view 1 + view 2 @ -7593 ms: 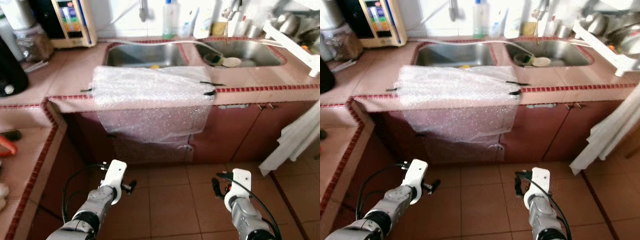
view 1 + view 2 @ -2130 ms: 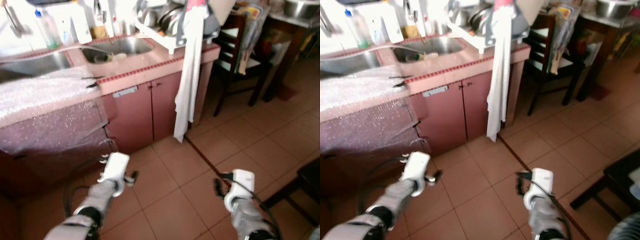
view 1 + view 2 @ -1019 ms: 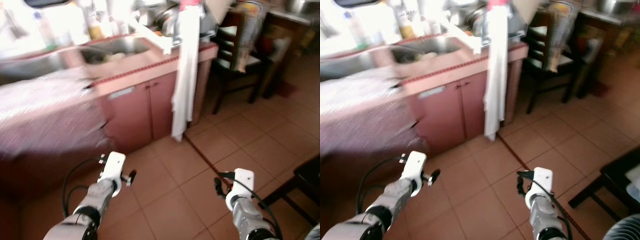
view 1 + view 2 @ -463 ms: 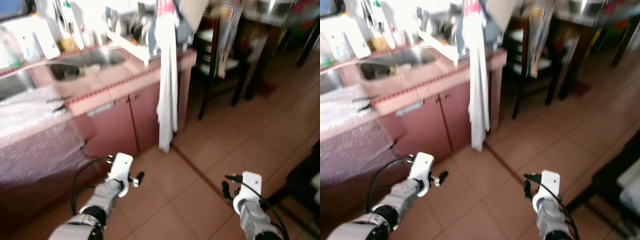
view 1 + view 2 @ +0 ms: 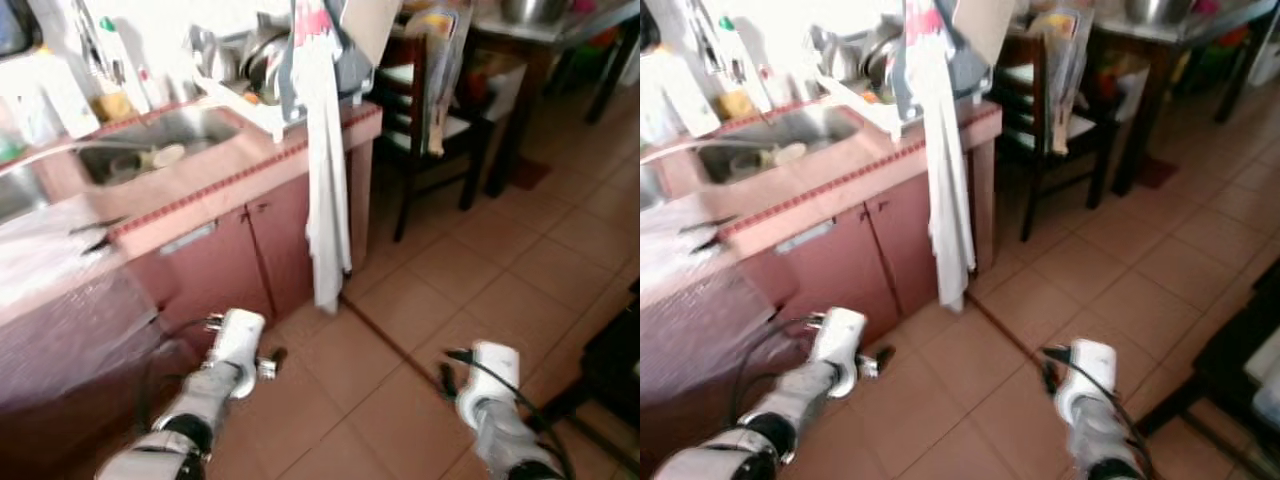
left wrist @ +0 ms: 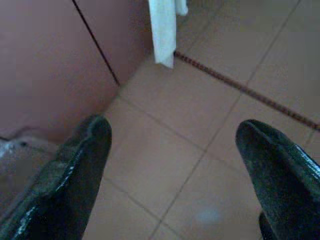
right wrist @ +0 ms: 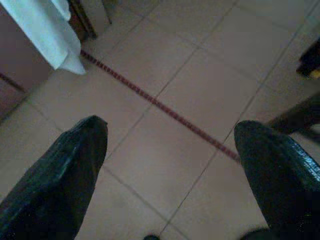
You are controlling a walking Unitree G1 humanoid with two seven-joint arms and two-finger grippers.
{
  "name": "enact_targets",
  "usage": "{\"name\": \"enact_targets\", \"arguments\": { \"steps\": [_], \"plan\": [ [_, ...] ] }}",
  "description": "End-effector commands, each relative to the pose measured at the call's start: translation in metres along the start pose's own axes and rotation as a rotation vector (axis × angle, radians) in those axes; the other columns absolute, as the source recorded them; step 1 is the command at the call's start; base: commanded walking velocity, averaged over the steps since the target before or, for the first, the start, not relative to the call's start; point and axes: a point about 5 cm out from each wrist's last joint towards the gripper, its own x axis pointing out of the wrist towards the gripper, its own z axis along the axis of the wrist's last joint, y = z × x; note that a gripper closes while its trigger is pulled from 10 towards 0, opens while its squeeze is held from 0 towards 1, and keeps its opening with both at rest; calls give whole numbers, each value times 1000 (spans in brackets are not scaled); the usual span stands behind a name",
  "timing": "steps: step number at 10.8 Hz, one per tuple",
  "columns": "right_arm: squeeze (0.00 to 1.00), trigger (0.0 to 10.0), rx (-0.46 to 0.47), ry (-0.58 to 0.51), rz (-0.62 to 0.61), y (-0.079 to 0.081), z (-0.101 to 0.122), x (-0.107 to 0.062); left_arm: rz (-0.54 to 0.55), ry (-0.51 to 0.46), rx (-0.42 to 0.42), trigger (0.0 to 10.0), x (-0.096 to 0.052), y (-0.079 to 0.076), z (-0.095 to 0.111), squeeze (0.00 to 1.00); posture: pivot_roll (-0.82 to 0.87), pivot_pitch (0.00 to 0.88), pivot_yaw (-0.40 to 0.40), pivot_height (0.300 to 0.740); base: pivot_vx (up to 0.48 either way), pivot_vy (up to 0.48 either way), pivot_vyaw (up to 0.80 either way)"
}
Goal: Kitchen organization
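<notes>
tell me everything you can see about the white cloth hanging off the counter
The white cloth is a long, plain, limp fabric, like a towel or apron, with a red patch at its top. It hangs from the dish rack at the counter's end, draping down over the reddish cabinet door, its lower end hanging free just above the tiled floor.

- The floor [image 5: 560, 260] was smooth, faintly glossy terracotta tile.
- The countertop [image 5: 250, 160] was pink tile with a red beaded edge.
- The sink [image 5: 150, 135] looked like dull steel.
- A soft white cloth [image 5: 325, 200] hung matt.
- Bubble wrap [image 5: 60, 300] looked clear and pebbled.
- The chair [image 5: 420, 110] was dark wood.
- The left gripper's [image 6: 172, 170] fingers [image 6: 65, 185] were shiny black.
</notes>
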Motion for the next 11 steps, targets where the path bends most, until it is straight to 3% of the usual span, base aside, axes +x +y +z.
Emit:
{"name": "enact_targets", "arguments": {
  "steps": [1,4,6,8,9,10,11],
  "plan": [
    [55,10000,-10,25,46,18,-2,1,46,21,2,10000,-4,18,-2,0,-19,0,62,740,364,0,0],
    [55,10000,-75,40,78,24,1,2,78,58,-30,10000,-7,25,-9,0,-19,0,55,740,377,0,0],
    [55,10000,-123,58,100,28,1,3,103,103,8,10000,-7,25,-13,0,-12,0,42,740,163,0,0],
    [59,10000,-132,75,122,34,3,4,150,242,22,10000,-12,25,-37,0,-10,0,27,740,0,0,0],
    [55,10000,-112,108,131,37,-3,3,159,302,39,10000,-15,25,-49,0,-2,0,16,740,0,0,0],
    [55,10000,-104,143,130,38,-11,1,153,292,82,10000,-14,24,-46,0,7,0,9,740,0,0,0],
    [47,10000,-98,180,135,37,-21,-2,158,298,71,10000,-14,23,-47,0,14,0,9,740,0,0,0]
  ]
}}
